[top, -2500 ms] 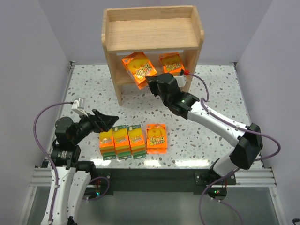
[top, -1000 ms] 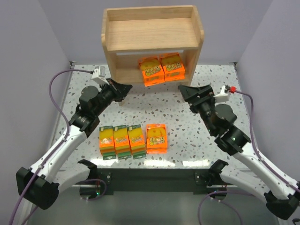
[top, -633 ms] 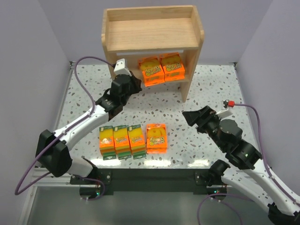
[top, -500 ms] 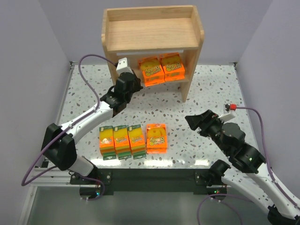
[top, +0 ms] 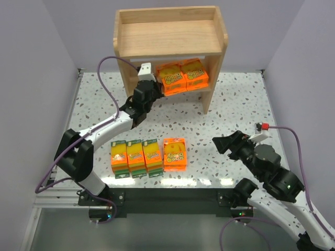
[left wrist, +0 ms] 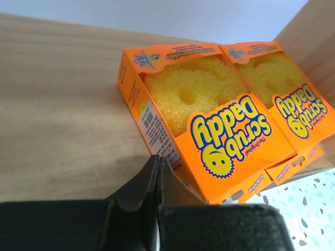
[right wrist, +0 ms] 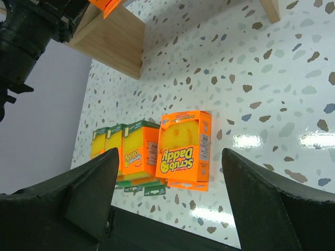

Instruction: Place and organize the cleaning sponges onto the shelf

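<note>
Top external: speckled white terrazzo table (top: 235, 107), plain grey walls. Two orange sponge packs (top: 183, 76) lie side by side on the lower tier of the shelf (top: 167, 36), long axes front-to-back, yellow smiley sponges showing through the windows. My left gripper (left wrist: 157, 172) is clenched empty, just beside the left pack. My right gripper (top: 224, 143) is spread, empty. A row of four packs (top: 149, 156) stands on the table.

Shelf (top: 170, 39) at 12 o'clock on table (top: 230, 112); two packs (top: 174, 80) side by side on its lower tier, left pincer (top: 156, 89) just left of them. Four packs (top: 144, 156) in a row at 7 o'clock.
</note>
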`<state>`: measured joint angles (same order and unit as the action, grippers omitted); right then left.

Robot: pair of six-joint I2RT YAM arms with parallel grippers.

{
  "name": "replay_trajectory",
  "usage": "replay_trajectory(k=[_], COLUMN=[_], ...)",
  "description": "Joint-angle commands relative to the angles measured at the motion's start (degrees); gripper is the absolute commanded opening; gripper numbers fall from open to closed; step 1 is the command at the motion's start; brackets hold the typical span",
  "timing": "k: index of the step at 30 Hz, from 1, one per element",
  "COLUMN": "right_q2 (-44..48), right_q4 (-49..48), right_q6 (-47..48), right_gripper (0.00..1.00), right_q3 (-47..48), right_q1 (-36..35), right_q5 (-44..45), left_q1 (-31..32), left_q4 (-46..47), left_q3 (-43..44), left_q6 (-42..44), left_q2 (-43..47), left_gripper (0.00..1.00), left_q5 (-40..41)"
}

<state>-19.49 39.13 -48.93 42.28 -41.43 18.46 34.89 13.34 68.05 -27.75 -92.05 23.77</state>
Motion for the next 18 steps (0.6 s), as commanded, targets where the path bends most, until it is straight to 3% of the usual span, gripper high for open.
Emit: replay_trajectory(k=[1,9,18], right_q2=[1.1,1.7,1.4], right_q4=[1.9,2.9,2.5], right_q6=[1.5,1.8,2.2], right_gripper=[0.83,0.83,0.83], right_q3=[0.5,0.4,-0.2], right_q1=[0.0,0.2,0.1], right_q5=[-0.6,-1.3,-2.4], left_q1=[0.0,-1.6,-2.9], left_q4=[10.2,10.8,9.3], left_q3=[-0.5,1.8,2.3], left_q6=[5.9,9.3,10.3], left_q2=[-1.3,-4.7,-4.4], left_gripper=[0.0,0.0,0.0], left_q5=[-4.6,-12.9,-12.9])
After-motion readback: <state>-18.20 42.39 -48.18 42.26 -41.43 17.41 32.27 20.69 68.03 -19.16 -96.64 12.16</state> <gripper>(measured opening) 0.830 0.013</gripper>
